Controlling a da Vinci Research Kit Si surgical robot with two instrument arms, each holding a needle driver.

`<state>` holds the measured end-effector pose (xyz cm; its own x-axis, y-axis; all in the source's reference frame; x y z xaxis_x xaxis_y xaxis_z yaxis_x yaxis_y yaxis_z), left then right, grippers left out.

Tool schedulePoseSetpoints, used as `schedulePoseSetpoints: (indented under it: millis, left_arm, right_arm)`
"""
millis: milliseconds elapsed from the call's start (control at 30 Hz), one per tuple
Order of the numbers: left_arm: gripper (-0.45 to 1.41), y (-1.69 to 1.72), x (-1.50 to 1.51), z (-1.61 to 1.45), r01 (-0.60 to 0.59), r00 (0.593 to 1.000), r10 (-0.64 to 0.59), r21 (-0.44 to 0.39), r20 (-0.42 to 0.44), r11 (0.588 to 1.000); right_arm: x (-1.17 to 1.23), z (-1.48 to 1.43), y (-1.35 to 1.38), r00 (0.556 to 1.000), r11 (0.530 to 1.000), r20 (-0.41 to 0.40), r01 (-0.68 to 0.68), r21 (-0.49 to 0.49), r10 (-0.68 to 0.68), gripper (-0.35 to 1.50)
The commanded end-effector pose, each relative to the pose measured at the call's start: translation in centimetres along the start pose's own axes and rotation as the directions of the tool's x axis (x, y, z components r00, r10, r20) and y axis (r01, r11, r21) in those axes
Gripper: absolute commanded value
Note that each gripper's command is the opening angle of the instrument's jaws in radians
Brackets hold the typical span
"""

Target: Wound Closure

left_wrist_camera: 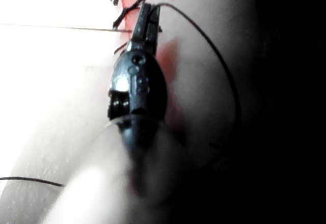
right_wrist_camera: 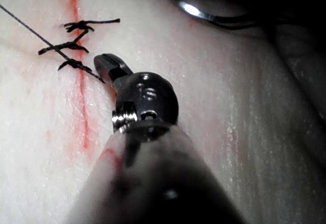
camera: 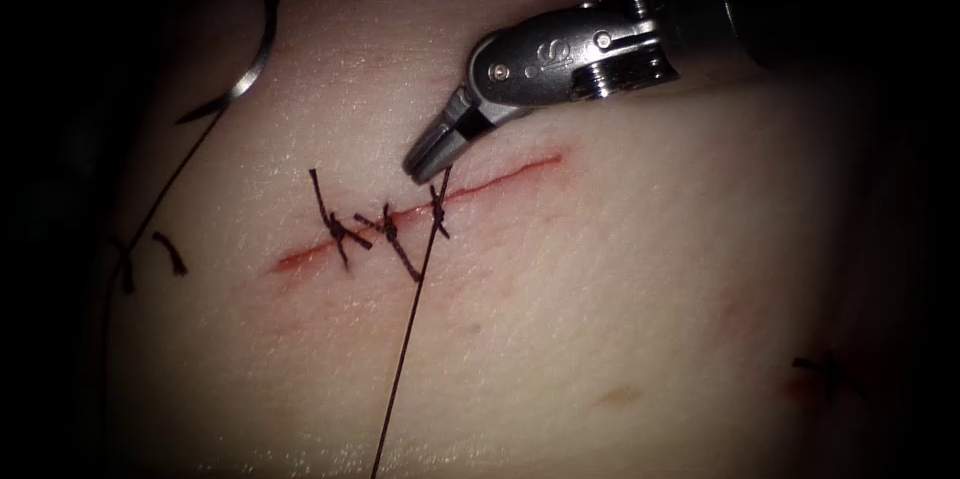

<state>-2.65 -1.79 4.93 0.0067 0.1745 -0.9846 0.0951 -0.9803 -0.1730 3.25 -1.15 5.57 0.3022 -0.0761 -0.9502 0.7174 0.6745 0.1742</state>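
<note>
The right hand (camera: 432, 161) — pressed together on the thread (camera: 405, 339) — sits just above the cut (camera: 500, 177); the needle (camera: 255, 59) lies far left.

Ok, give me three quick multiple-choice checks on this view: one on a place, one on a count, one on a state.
1. Where is the needle?
A. In the right tool's jaws
B. Driven through the cut
C. Lying loose on the tissue, left of the cut

2. How many knotted stitches cross the cut?
A. Three
B. One
C. Five

3. What state is the right tool in?
A. Open, holding nothing
B. Shut on the thread
C. Shut on the needle

Answers:
1 C: the needle rests on the tissue, well away from the cut, with nothing holding it.
2 A: three knotted stitches sit side by side.
3 B: the taut thread ends at the right tool, whose jaws look closed.
</note>
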Motion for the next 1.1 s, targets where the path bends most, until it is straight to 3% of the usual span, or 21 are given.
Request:
schedulePoseSetpoints:
  millis: [33, 400, 733, 867, 967, 1100]
  left_arm:
    - [-0.45, 0.05, -0.08, 0.08, 0.008, 1.0, -0.008, -0.008, -0.001, 1.0]
    - [-0.45, 0.1, -0.15, 0.21, 0.017, 1.0, -0.018, -0.037, -0.013, 0.999]
    - [-0.45, -0.2, 0.12, 0.04, 0.036, 0.999, -0.036, -0.024, -0.018, 0.999]
    - [-0.45, -0.37, 0.26, -0.03, 0.022, 0.999, -0.023, -0.033, -0.024, 0.999]
    - [-0.45, -0.58, 0.39, -0.11, -0.002, 1.0, 0.001, -0.03, -0.03, 1.0]
    - [-0.45, -0.79, 0.5, -0.19, -0.024, 0.999, 0.024, -0.027, -0.022, 0.999]
  right_arm:
    - [-0.03, 0.04, 0.06, 1.0, 1.0, 0.004, 0.002, -0.011, -0.002, -0.35]
    - [-0.09, -0.06, 0.13, 1.0, 0.998, 0.008, -0.007, -0.07, 0.008, -0.35]
    - [-0.04, -0.03, 0.05, 0.999, 0.992, -0.046, -0.018, -0.123, 0.012, -0.35]
    - [-0.03, -0.09, 0.02, 0.996, 0.98, -0.083, -0.052, -0.191, 0.037, 0.71]
    - [0.0, -0.16, -0.08, 0.989, 0.967, -0.124, -0.104, -0.231, 0.077, 1.08]
    - [0.04, -0.28, -0.2, 0.981, 0.956, -0.166, -0.145, -0.255, 0.104, 1.2]
